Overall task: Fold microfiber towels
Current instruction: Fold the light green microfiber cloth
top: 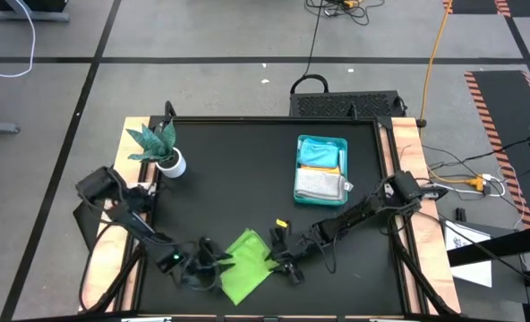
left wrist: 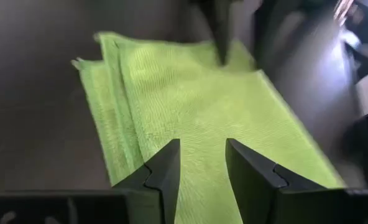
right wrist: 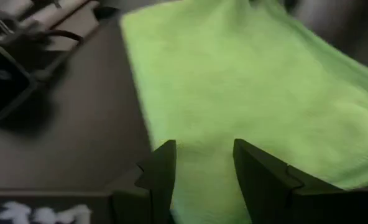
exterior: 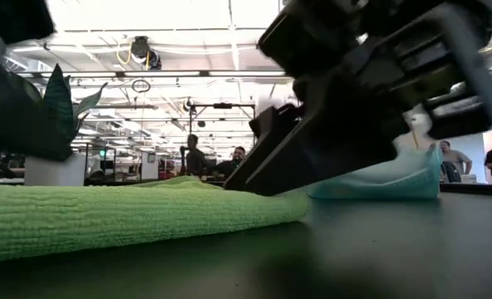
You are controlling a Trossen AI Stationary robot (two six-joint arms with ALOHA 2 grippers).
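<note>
Near edge of the bench [top: 247, 143]: a lime green towel [top: 245, 265], folded into a layered rectangle, lies flat on the dark surface slightly left of the middle of that edge. In the left wrist view its stacked layers show as stepped edges along one long side.

The left hand [top: 213, 259] sits at the towel's left side, low over the cloth. Its two fingers [left wrist: 165, 171] stand partly apart with green cloth showing in the gap between them; they close on nothing.

The right hand [top: 278, 257] sits at the towel's right side, opposite the left hand. Its fingers [right wrist: 162, 168] are likewise parted over the cloth, and no fold is pinched between them. In the low view, dark hand parts hang just above the towel's end [exterior: 146, 212]; whether they touch it cannot be told.

Toward the far right corner: a teal tray [top: 321, 170] holds folded towels, an orange one [top: 322, 166] showing as a strip between a turquoise-blue one [top: 319, 152] on the far side and a white-grey one [top: 320, 185] on the near side.

Toward the far left corner: a small green plant in a white pot [top: 168, 163] stands well apart from the tray.
</note>
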